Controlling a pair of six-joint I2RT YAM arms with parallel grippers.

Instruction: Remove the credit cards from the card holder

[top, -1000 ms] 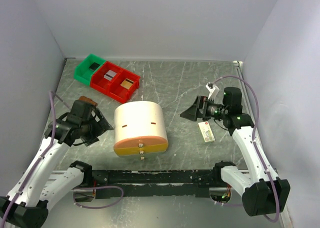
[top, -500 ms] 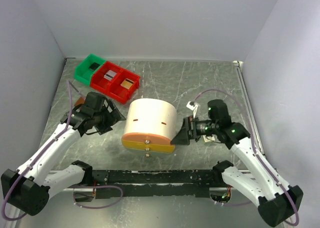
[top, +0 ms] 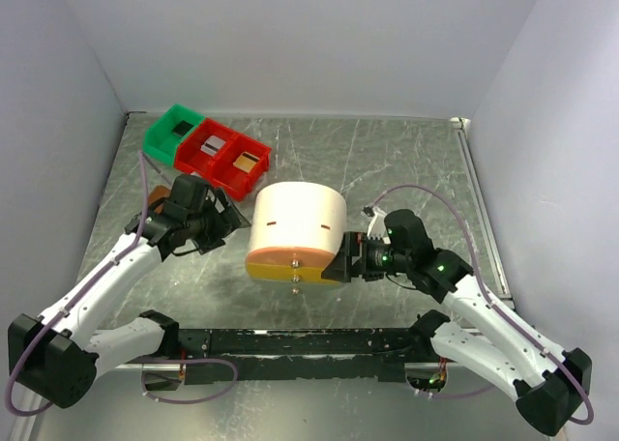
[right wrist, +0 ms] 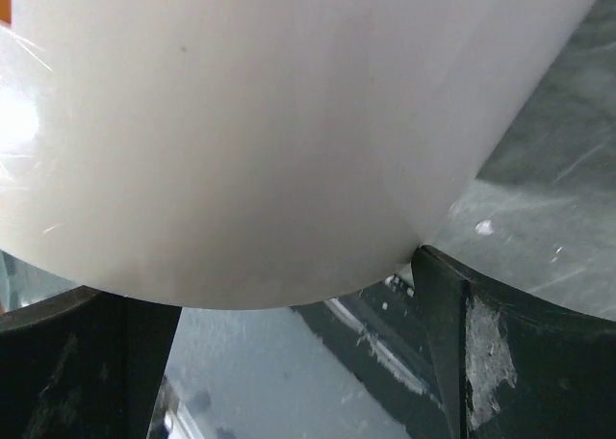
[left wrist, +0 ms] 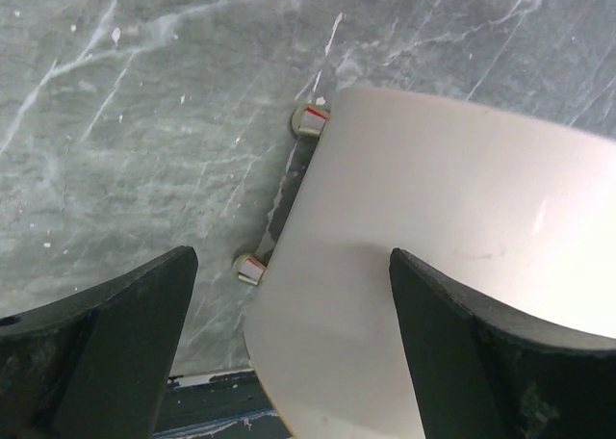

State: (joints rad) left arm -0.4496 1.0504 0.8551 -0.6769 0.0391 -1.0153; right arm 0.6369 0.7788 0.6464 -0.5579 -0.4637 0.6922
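The cream drum, orange at its base, stands mid-tabletop with both arms crowding it. The left gripper hangs spread just left of the drum, with nothing between its fingers. The right gripper, equally spread, straddles the drum's right flank with one finger touching it, and grips nothing.

The card holder shows only as a brown sliver left of the drum, behind the left wrist. No credit cards can be made out at it.

The risk, as I judge it, is that a push from the right slides the drum into the left gripper. That arm could also sweep the hidden holder away.

Beyond the drum's far-left side, the green bin holds a dark item. The red bin holds a pale piece in one compartment and a tan one in the other, both too small to name.
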